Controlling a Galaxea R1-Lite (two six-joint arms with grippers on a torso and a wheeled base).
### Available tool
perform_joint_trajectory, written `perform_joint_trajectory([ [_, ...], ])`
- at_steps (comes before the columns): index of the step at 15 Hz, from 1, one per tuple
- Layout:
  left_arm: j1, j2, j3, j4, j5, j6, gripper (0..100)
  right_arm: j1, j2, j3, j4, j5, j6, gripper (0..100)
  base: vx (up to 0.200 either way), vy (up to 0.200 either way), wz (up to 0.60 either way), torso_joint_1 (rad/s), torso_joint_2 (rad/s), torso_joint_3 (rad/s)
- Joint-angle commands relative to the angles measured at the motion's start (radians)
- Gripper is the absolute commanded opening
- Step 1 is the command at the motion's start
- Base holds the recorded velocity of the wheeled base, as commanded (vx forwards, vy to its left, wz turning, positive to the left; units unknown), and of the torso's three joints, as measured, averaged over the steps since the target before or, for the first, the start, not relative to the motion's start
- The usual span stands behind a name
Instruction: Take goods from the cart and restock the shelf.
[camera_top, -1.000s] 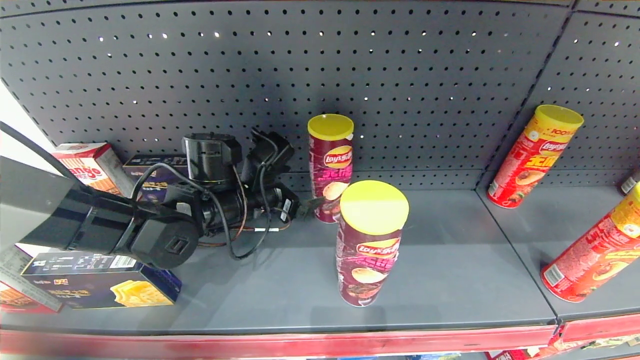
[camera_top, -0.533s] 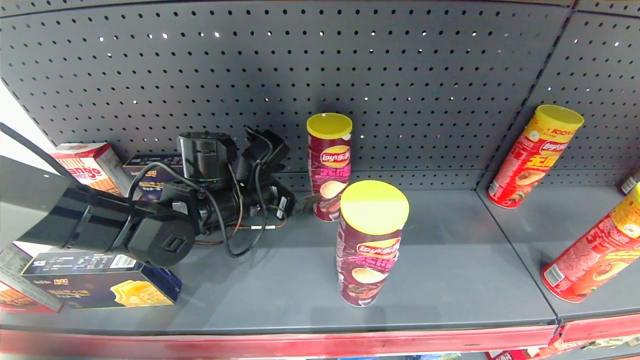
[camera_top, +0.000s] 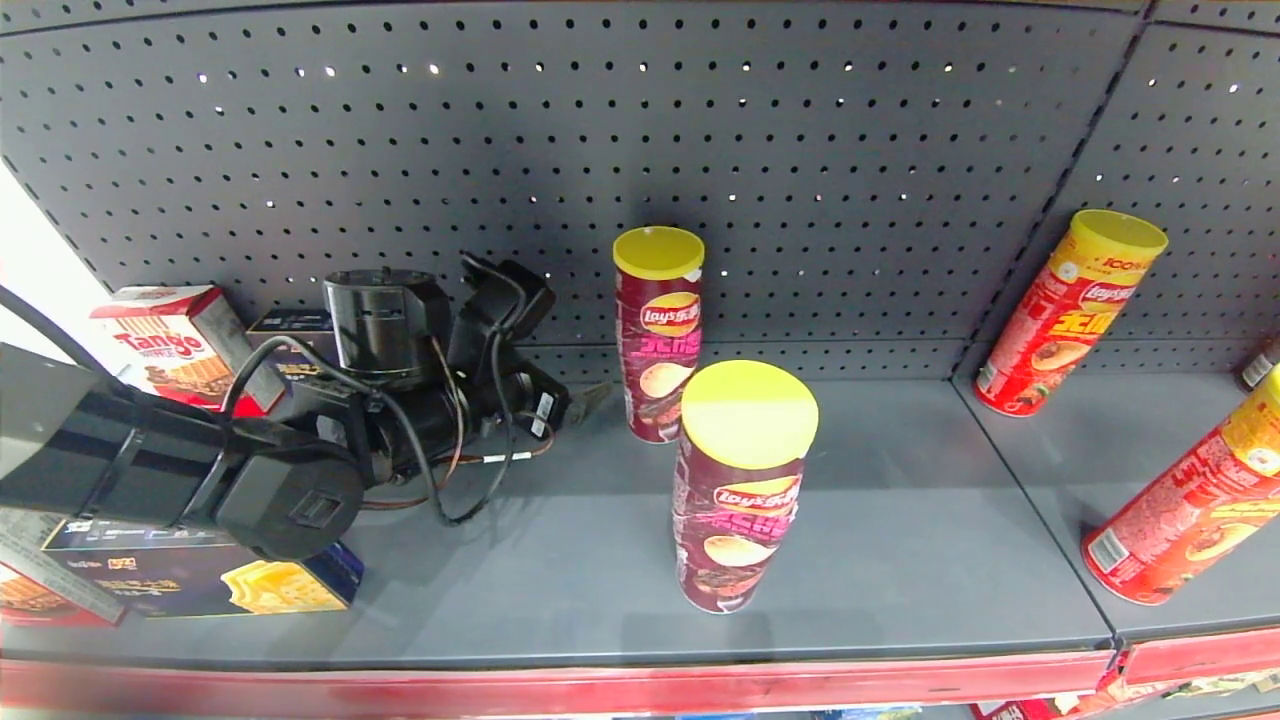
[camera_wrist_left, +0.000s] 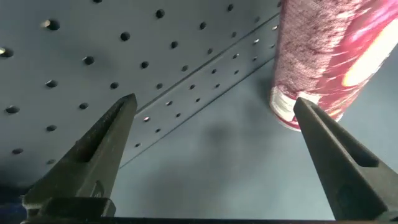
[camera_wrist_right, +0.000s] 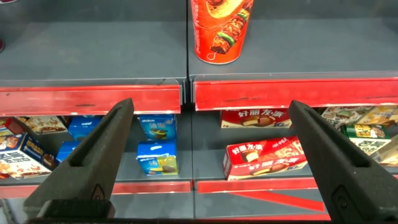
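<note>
Two maroon chip cans with yellow lids stand upright on the grey shelf (camera_top: 900, 560): one at the back (camera_top: 657, 335) near the pegboard, one nearer the front (camera_top: 740, 490). My left gripper (camera_top: 585, 400) hovers low over the shelf just left of the back can, apart from it. In the left wrist view the left gripper (camera_wrist_left: 214, 102) is open and holds nothing, with the back can (camera_wrist_left: 329, 56) beyond one fingertip. My right gripper (camera_wrist_right: 210, 104) is open and holds nothing, in front of the shelf's red edge (camera_wrist_right: 93, 99), below a red can (camera_wrist_right: 219, 31).
Two red chip cans (camera_top: 1070, 310) (camera_top: 1190, 520) stand on the neighbouring shelf to the right. Snack boxes (camera_top: 170, 345) (camera_top: 210, 585) lie at the left, around my left arm. The pegboard wall (camera_top: 600, 150) closes the back. Lower shelves hold more boxes (camera_wrist_right: 267, 155).
My left gripper has drawn back leftward from the back maroon can, which stays standing. The front can and red cans have not moved.
</note>
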Motion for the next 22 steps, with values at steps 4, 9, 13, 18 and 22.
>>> perform_joint_trajectory([
  [4, -0.003, 0.062, -0.052, 0.003, 0.02, 0.001, 100, 0.0, 0.001, 0.0, 0.0, 0.0, 0.0, 100, 0.0, 0.0, 0.0, 0.0, 0.0, 0.0],
  [9, -0.039, 0.099, -0.078, 0.006, 0.019, -0.001, 100, -0.002, 0.001, 0.0, 0.0, 0.0, 0.0, 100, 0.0, 0.0, 0.0, 0.0, 0.0, 0.0],
  [13, -0.052, 0.116, -0.102, 0.009, 0.019, -0.001, 100, 0.0, 0.001, 0.0, 0.0, 0.0, 0.0, 100, 0.0, 0.0, 0.0, 0.0, 0.0, 0.0],
  [18, -0.036, 0.004, -0.037, 0.003, 0.039, -0.004, 100, 0.0, 0.001, 0.0, 0.0, 0.0, 0.0, 100, 0.0, 0.0, 0.0, 0.0, 0.0, 0.0],
  [22, -0.02, -0.209, 0.083, 0.003, 0.073, 0.005, 100, 0.0, 0.001, 0.0, 0.0, 0.0, 0.0, 100, 0.0, 0.0, 0.0, 0.0, 0.0, 0.0],
])
